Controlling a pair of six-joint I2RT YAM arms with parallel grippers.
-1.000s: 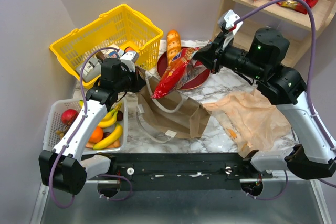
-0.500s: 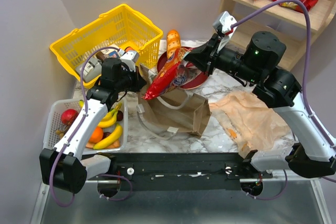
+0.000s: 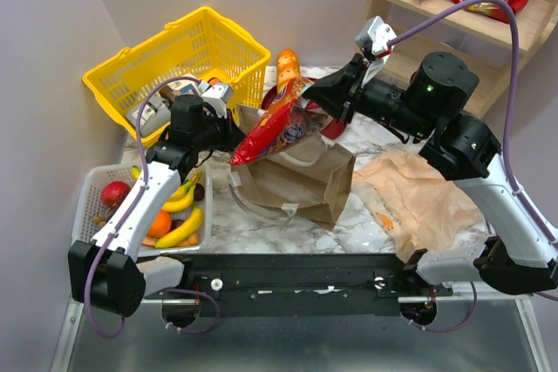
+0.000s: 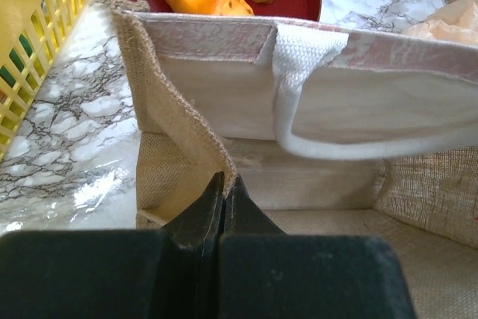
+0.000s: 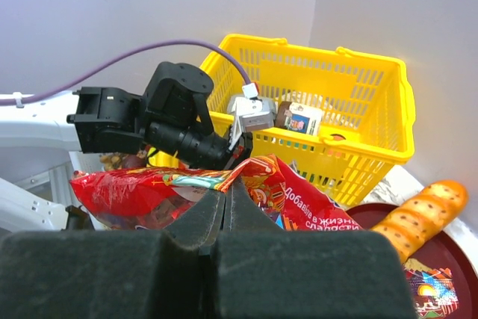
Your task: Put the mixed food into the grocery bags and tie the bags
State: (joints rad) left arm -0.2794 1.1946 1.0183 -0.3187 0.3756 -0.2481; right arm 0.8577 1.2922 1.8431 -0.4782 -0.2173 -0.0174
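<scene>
right claw (image 3: 321,102) is clamped on the red crisp packet (image 3: 277,124), its long axis running toward 8 o'clock above the brown paper bag (image 3: 301,179); the bag's mouth lies at 7 o'clock, its rim pinched tight by the left claw (image 3: 237,135)

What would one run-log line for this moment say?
left gripper: shut on brown bag rim | right gripper: shut on red crisp packet | packet: above bag, not yet inside

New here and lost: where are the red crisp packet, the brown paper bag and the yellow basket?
red crisp packet (image 3: 277,124), overhead view, its middle
brown paper bag (image 3: 305,182), overhead view, its side wall
yellow basket (image 3: 237,65), overhead view, its lattice wall
</scene>
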